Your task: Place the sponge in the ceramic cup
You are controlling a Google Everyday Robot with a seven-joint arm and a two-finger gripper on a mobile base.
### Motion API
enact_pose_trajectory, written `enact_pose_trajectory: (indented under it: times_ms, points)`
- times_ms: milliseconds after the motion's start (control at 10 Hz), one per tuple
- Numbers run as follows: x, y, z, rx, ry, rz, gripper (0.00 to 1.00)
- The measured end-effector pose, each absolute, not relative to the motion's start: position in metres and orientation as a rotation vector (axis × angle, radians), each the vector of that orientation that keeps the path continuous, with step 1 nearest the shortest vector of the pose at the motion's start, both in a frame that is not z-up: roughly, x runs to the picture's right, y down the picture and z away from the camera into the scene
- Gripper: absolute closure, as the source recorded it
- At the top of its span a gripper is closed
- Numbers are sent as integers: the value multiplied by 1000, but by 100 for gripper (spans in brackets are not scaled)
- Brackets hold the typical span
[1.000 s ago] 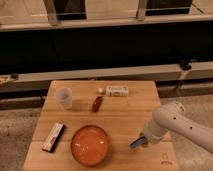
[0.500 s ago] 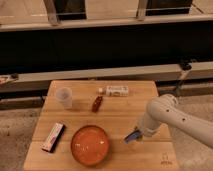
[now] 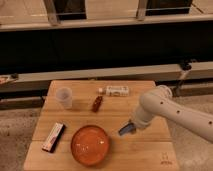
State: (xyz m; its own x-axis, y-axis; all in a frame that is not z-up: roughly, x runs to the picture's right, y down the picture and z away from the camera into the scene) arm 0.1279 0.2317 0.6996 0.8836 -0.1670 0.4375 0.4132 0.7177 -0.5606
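Note:
The blue-grey sponge (image 3: 125, 130) sits at the tip of my gripper (image 3: 128, 129), which is shut on it just right of the orange bowl, low over the wooden table (image 3: 145, 150). My white arm (image 3: 165, 107) reaches in from the right. The pale ceramic cup (image 3: 64, 96) stands upright near the table's back left corner, well to the left of the gripper and apart from it.
A wide orange bowl (image 3: 90, 145) sits at the front middle. A dark flat box with a pink-white side (image 3: 53, 136) lies front left. A small red-brown object (image 3: 96, 103) and a white packet (image 3: 116, 90) lie at the back middle. A dark wall runs behind the table.
My gripper has moved left and toward the back of the table, carrying the sponge with it. The cup, bowl and other items have stayed put.

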Motion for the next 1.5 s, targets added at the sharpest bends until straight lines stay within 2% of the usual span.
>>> enact_pose_trajectory:
  times_ms: [1500]
  points:
    - [-6,127,670,-632,-332,-456,97]
